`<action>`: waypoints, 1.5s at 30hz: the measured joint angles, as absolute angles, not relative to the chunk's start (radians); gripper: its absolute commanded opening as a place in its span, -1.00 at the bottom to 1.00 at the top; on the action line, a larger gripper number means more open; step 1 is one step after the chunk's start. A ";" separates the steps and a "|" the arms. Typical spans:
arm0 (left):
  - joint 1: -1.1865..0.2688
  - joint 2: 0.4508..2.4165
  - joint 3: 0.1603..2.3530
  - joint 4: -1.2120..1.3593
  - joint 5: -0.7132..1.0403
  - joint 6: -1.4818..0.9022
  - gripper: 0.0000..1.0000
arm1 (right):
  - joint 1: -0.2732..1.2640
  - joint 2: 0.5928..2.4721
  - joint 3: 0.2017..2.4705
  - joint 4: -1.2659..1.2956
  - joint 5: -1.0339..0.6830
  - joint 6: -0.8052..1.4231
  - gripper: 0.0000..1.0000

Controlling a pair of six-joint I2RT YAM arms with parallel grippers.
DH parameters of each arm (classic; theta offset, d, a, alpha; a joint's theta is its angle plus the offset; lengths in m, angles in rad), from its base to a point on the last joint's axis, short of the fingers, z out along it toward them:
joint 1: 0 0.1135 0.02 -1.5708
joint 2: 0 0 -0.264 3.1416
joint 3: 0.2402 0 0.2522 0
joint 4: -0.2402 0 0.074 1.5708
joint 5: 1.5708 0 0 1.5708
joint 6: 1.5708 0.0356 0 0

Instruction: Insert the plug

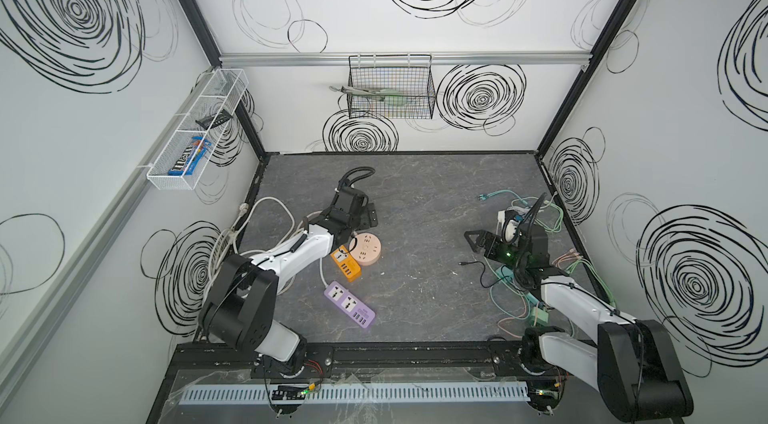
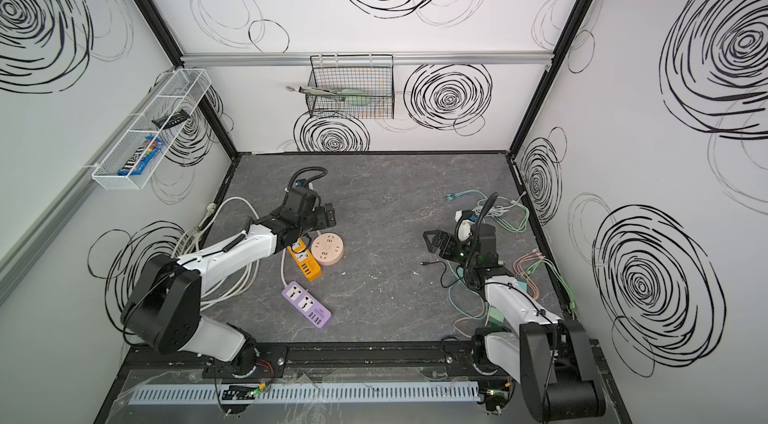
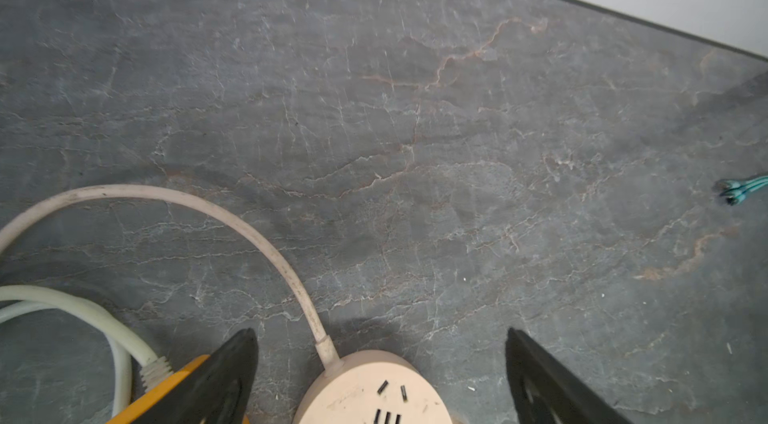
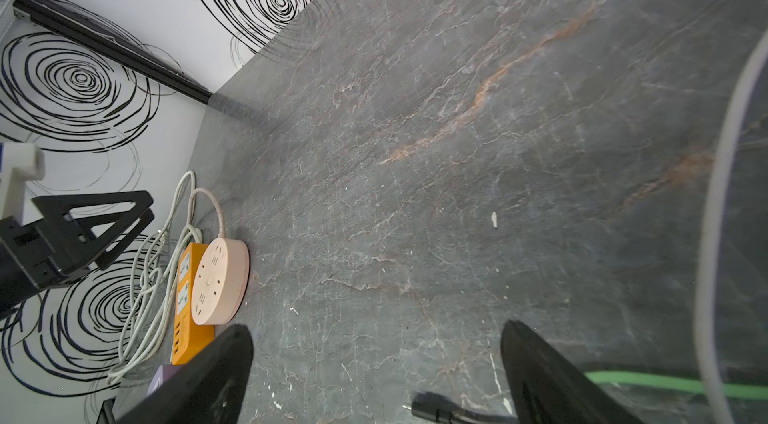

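Top views, grey marbled tabletop (image 1: 419, 201), swirl-marked walls (image 1: 365, 27), left pincer (image 1: 370, 216) and right pincer (image 1: 474, 240) agape (both empty).

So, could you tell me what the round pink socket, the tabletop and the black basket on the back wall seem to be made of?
Round pink socket: likely moulded plastic, smooth and matte, given its even colour and rounded edge. Tabletop: grey stone look with pale and rusty veins; real slate or printed laminate, I cannot tell. Black basket: thin wire grid, probably coated metal.
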State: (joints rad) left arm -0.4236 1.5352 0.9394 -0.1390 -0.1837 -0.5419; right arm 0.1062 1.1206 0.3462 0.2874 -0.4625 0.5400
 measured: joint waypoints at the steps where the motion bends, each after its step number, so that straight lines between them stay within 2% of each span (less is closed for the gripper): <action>1: -0.422 1.552 0.951 -0.149 -0.177 -0.542 0.93 | 0.115 1.129 0.351 0.287 -0.461 0.540 0.95; 9: -0.412 1.679 1.027 -0.243 -0.171 -0.554 0.92 | 0.186 1.212 0.462 0.253 -0.419 0.524 0.95; 30: -0.472 1.746 0.997 -0.304 -0.040 -0.614 0.92 | 0.247 1.251 0.590 0.125 -0.385 0.477 0.95; 45: -0.667 1.874 1.146 -0.254 0.142 -0.742 0.92 | 0.250 1.346 0.614 0.138 -0.381 0.486 0.95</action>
State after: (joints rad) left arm -0.6674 1.8744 1.1461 -0.2543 0.1425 -0.7422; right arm 0.2497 1.3464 0.6144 0.1375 -0.3805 0.4862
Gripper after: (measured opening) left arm 0.962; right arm 0.974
